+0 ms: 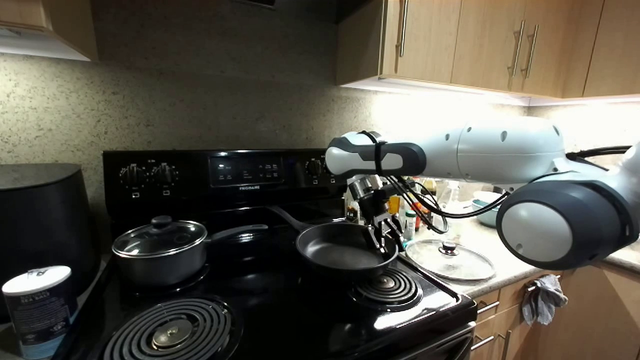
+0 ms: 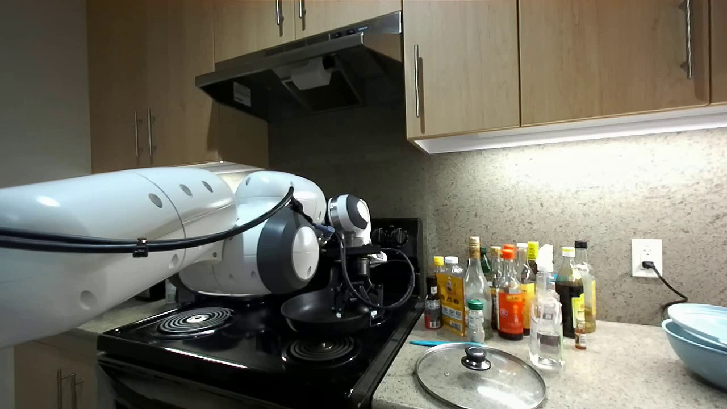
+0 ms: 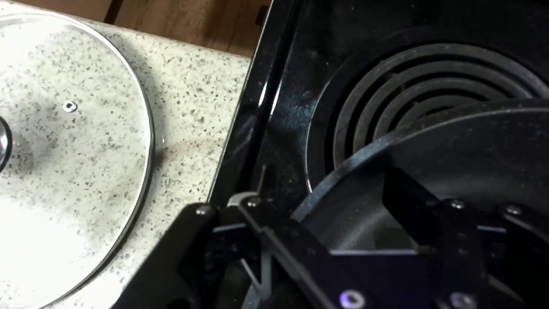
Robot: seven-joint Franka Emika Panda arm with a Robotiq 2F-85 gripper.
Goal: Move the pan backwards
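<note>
The black two-fingered end effector [image 3: 328, 193] has its fingers parted, nothing clamped. Through the gap runs the rim of the wide, shallow black frying pan with dark non-stick inside [image 1: 340, 250]: one finger stands over the hollow, the other outside the wall. Whether either pad touches the metal cannot be told.

The pan lies on the glossy black stove [image 1: 300, 320], its edge under the end effector, its long black handle [image 1: 287, 217] on the far side. It should handle as stiff and fairly weighty, hardly fragile, its coating probably slippery. The wall between the fingers seems a sound place to take hold, gripped deep and square; a shallow bite could let the handle's weight swivel the pan. Sliding probably suits it better than lifting, though the dark spiral burner coil [image 1: 386, 285] near the end effector, partly hidden by the rim in the wrist view, might snag the base.

Near the outer finger, a round clear glass lid with a black knob [image 3: 94, 150] lies on the pale speckled countertop [image 3: 193, 103]. Farther from the end effector, past the handle, rises the long black control panel [image 1: 192, 175]; if backwards means that way, the handle's tip could meet it first. Well apart stands a grey metal pot with a glass lid [image 1: 162, 267].
</note>
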